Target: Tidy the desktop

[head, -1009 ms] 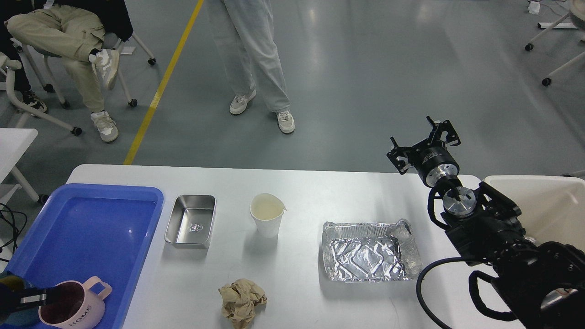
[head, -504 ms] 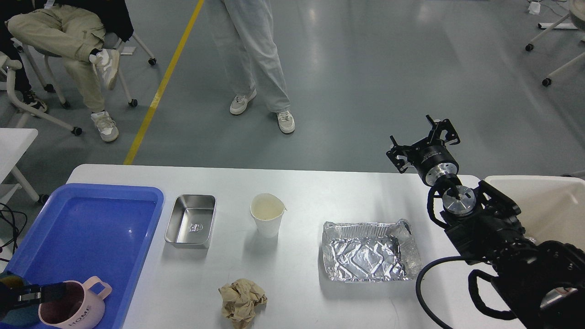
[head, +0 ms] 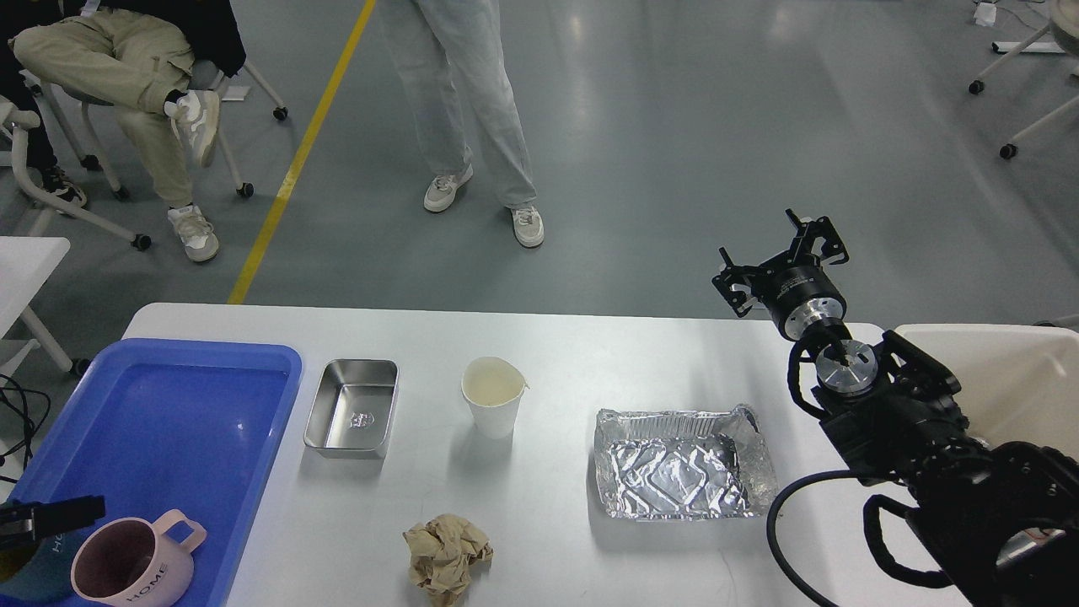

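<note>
The white desktop (head: 556,506) carries a steel tin (head: 351,407), a white paper cup (head: 492,405), a crumpled brown paper ball (head: 446,555) and a foil tray (head: 679,464). At the left a blue tray (head: 169,421) holds a pink mug (head: 131,572) marked HOME, standing free, and a dark blue mug (head: 38,563) cut by the frame edge. Only one black finger (head: 55,512) of my left gripper shows, just left of the pink mug and over the blue one, holding nothing. My right gripper (head: 782,260) hangs open and empty over the table's far right edge.
A cream bin (head: 1011,379) stands off the table's right end, partly behind my right arm. One person stands and another sits on the grey floor beyond the far edge. A second white table corner (head: 25,261) is at the left.
My left gripper has let go of the blue mug and risen; the mug stays in the blue tray. The right gripper barely shifted.
</note>
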You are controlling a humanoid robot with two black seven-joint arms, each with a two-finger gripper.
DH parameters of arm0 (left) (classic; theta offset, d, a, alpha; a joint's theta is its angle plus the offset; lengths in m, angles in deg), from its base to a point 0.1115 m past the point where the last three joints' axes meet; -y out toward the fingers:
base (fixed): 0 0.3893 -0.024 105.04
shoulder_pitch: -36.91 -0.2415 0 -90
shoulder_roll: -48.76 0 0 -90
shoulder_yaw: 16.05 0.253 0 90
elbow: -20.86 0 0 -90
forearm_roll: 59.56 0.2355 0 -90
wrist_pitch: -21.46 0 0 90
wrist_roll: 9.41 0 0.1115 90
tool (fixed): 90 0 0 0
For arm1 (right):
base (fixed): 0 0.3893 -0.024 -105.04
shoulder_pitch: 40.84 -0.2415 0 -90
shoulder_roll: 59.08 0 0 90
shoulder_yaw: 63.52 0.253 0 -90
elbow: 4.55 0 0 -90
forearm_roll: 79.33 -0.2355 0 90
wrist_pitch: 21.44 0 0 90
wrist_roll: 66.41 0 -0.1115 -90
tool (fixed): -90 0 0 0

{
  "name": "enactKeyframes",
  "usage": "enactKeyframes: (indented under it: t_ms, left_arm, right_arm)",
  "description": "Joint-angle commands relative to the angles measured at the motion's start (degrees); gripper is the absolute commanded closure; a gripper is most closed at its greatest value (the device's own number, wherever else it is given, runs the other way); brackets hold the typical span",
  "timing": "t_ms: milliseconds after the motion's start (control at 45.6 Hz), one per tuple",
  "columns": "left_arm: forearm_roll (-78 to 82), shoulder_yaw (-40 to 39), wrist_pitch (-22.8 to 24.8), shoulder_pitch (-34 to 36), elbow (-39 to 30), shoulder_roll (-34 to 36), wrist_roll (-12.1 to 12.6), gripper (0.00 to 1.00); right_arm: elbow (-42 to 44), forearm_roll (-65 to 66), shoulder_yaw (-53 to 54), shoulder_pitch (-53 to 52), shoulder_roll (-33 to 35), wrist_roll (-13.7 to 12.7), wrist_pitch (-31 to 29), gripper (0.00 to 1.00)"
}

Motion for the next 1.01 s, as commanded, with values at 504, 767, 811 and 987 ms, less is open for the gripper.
enactKeyframes:
  t_ms: [504, 767, 811, 987]
  left_arm:
    - [-20.32, -27.98, 24.64, 7.77, 0.82, 10.22, -1.17, 0.02]
    - [-23.04, -31.51, 28.16, 7.94, 1.7, 12.42, -1.17, 0.01]
    - [-23.04, -31.6, 28.16, 7.94, 1.96, 12.51, -1.17, 0.01]
    - [-23.13, -31.95, 28.16, 8.38, 3.28, 11.72, -0.99, 0.01]
  right_arm:
    - [0.09, 0.0, 0.0, -0.35, -0.11, 0.03, 0.17, 0.0]
    - [0.09, 0.0, -0.09, 0.0, -0.29, 0.03, 0.26, 0.0]
    - [0.09, 0.0, -0.09, 0.0, -0.29, 0.03, 0.26, 0.0]
    - [0.09, 0.0, -0.09, 0.0, -0.47, 0.03, 0.26, 0.0]
